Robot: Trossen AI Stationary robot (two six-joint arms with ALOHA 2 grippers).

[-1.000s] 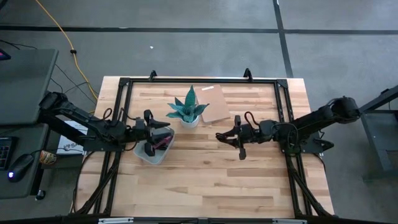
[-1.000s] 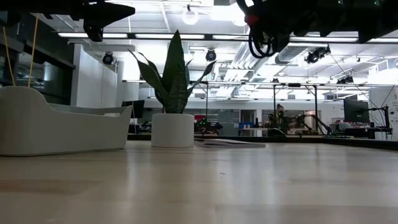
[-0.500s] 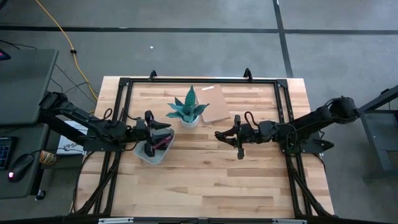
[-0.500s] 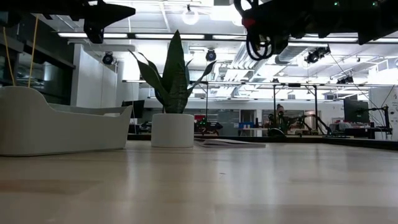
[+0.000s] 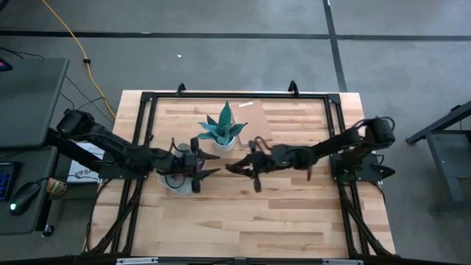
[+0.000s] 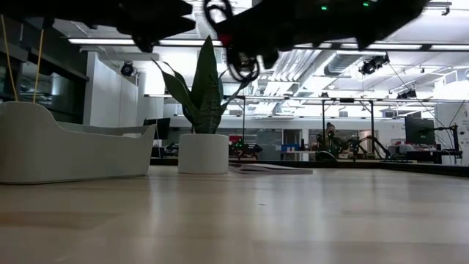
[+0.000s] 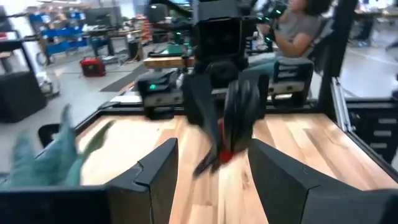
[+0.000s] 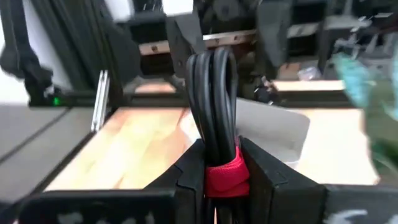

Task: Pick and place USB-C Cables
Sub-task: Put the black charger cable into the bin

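My right gripper point(image 5: 237, 167) is shut on a black cable bundle point(image 8: 214, 93) with a red band, above the table's middle, right of the white bin point(image 5: 174, 184). The same bundle shows in the left wrist view point(image 7: 231, 124). My left gripper point(image 5: 209, 164) is open and empty. It hovers by the bin's right rim and faces the right gripper at a small gap. In the low view both grippers stay high above the table, and the cable's loop point(image 6: 242, 64) hangs under the right one. The left arm hides only part of the bin, and I see another black cable loop inside it. My right gripper pinches the black bundle between its two fingers at the end with the red band point(image 8: 222, 177). The fingers come level from the table's right side. The rest of the bundle point(image 8: 213, 81) loops up above the fingers and hangs below them, and the whole bundle is clear of the table.
A potted plant in a white pot point(image 5: 223, 131) stands just behind the two grippers. A flat brown board point(image 5: 255, 121) lies to its right. A black frame point(image 5: 147, 99) runs around the tabletop. Bare wood lies toward the near edge point(image 5: 250, 221).
My right gripper has gone toward the table's left edge with the black cable, up to the left gripper, staying high above the table. My left gripper has gone toward the table's right edge, from over the bin to past its right rim.
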